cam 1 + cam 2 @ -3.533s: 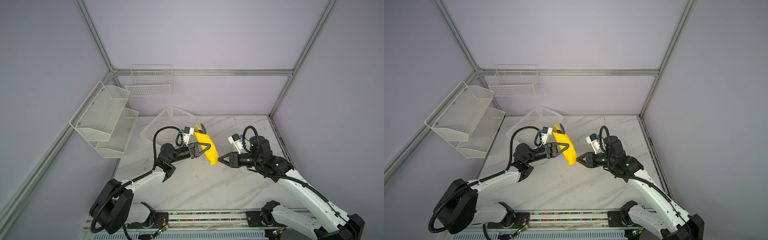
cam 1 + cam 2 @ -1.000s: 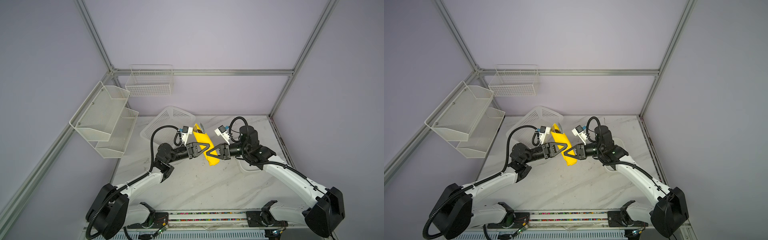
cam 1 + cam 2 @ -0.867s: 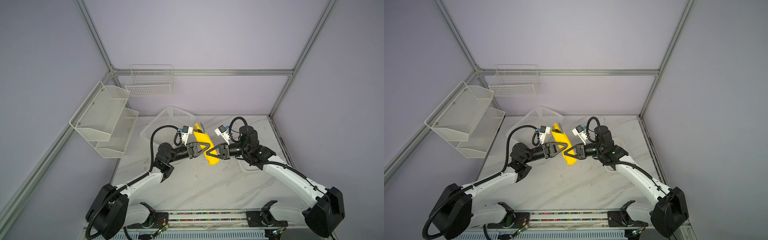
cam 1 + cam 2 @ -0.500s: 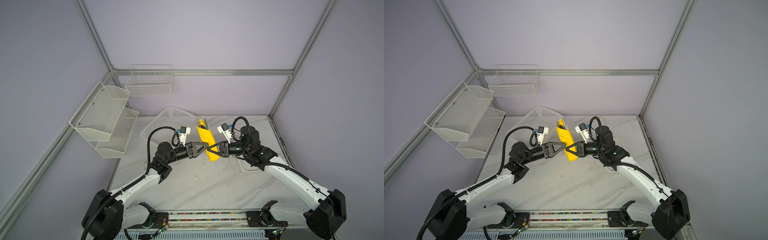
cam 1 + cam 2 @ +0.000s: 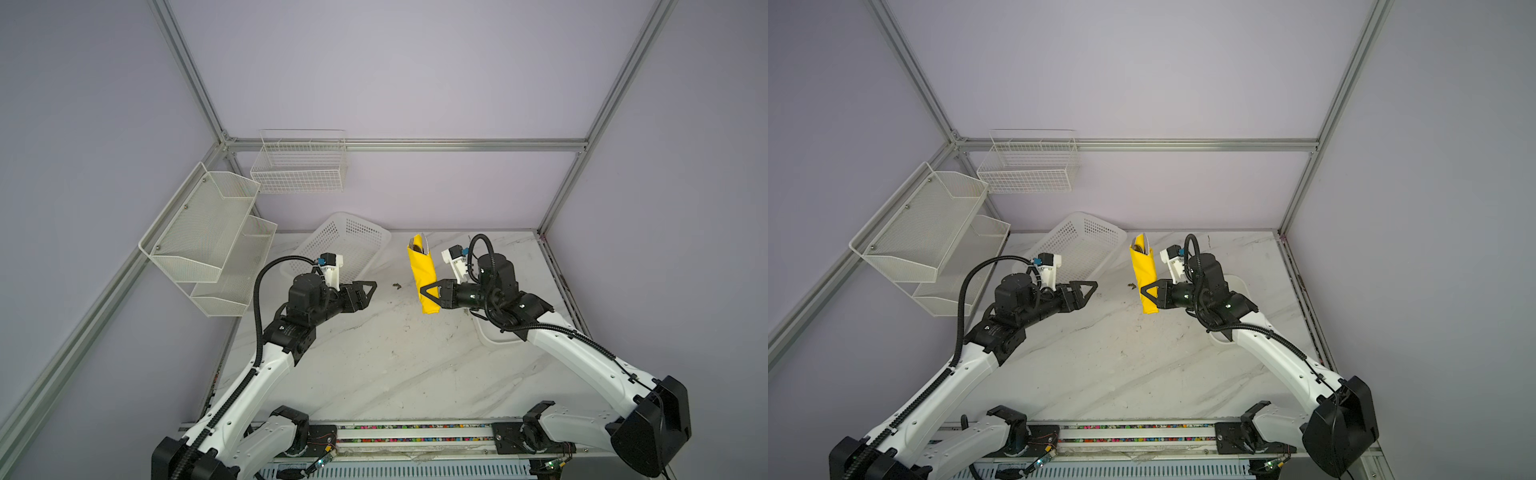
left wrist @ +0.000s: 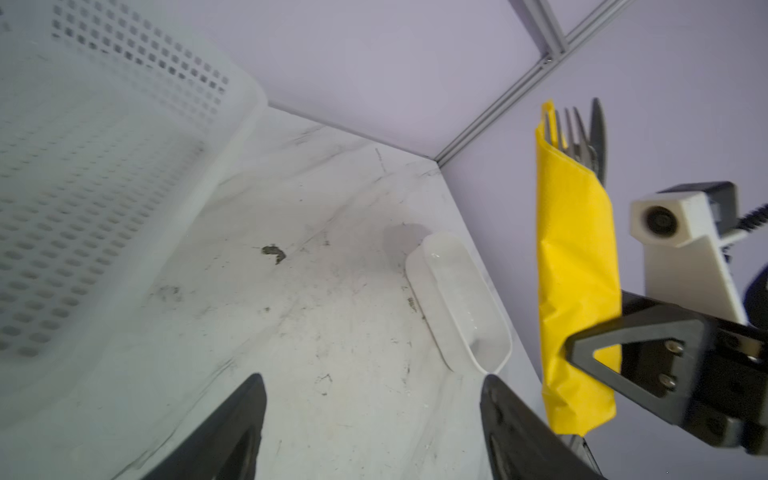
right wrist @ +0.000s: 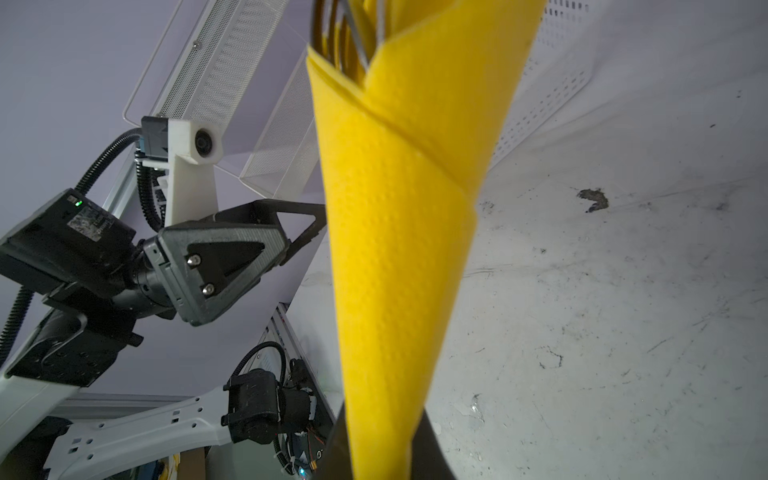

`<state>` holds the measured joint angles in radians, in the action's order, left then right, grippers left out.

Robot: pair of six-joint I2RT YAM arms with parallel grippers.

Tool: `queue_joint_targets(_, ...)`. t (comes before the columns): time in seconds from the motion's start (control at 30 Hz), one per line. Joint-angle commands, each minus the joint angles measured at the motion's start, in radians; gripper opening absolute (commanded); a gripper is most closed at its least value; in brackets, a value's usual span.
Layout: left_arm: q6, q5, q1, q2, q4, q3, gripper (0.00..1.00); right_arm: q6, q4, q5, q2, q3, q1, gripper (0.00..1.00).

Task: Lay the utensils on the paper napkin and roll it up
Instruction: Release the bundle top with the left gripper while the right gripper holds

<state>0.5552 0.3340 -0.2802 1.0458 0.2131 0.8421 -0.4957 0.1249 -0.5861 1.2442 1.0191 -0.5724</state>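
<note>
The paper napkin (image 5: 423, 274) (image 5: 1143, 274) is rolled into a yellow tube that hangs upright above the marble table. The utensils (image 6: 575, 133) stick out of its top end: fork tines and a knife tip show there. My right gripper (image 5: 428, 296) (image 5: 1148, 293) (image 7: 382, 457) is shut on the lower part of the roll (image 7: 399, 232). My left gripper (image 5: 372, 286) (image 5: 1094, 286) (image 6: 372, 380) is open and holds nothing, a short way left of the roll (image 6: 575, 266), apart from it.
A white perforated basket (image 5: 349, 245) (image 6: 83, 166) leans at the back left of the table. A white tray (image 6: 457, 299) (image 5: 494, 336) lies under my right arm. Mesh shelves (image 5: 208, 232) and a wire basket (image 5: 299, 166) hang on the walls.
My left gripper has opened, let go of the roll and drawn back to the left. My right gripper keeps the roll, which now stands more upright.
</note>
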Motion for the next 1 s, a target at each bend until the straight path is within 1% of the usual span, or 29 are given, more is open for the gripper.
queue_joint_targets(0.0,-0.165,-0.057,0.062,0.094,0.158,0.161,0.82,0.012,-0.009,0.029,0.0,0.031,-0.004,0.05)
queue_joint_targets(0.1,-0.191,-0.122,0.09,0.182,0.204,0.226,0.85,0.01,-0.008,0.031,0.003,0.028,-0.004,0.05)
queue_joint_targets(0.17,-0.215,-0.138,0.114,0.232,0.233,0.272,0.85,0.004,-0.009,0.022,0.007,0.033,-0.004,0.05)
queue_joint_targets(0.23,-0.226,-0.16,0.134,0.27,0.244,0.303,0.87,0.012,-0.002,0.023,0.01,0.04,-0.004,0.05)
queue_joint_targets(0.4,-0.23,-0.096,0.198,0.359,0.244,0.354,0.88,0.01,0.013,0.052,0.003,0.042,-0.005,0.05)
queue_joint_targets(0.43,-0.234,-0.082,0.203,0.4,0.243,0.362,0.89,0.014,0.015,0.057,-0.003,0.039,-0.004,0.05)
queue_joint_targets(0.53,-0.242,-0.015,0.21,0.465,0.245,0.39,0.89,0.007,0.007,0.072,-0.034,0.016,-0.005,0.05)
queue_joint_targets(0.6,-0.263,0.044,0.211,0.512,0.26,0.412,0.9,-0.012,-0.009,0.075,-0.05,-0.005,-0.004,0.05)
queue_joint_targets(0.73,-0.26,0.143,0.211,0.595,0.283,0.447,0.9,-0.028,-0.009,0.081,-0.063,-0.021,-0.004,0.05)
queue_joint_targets(0.87,-0.267,0.169,0.211,0.635,0.289,0.444,0.89,-0.026,-0.013,0.082,-0.066,-0.036,-0.004,0.05)
queue_joint_targets(0.97,-0.257,0.192,0.208,0.653,0.293,0.431,0.86,-0.026,-0.008,0.086,-0.059,-0.036,-0.005,0.05)
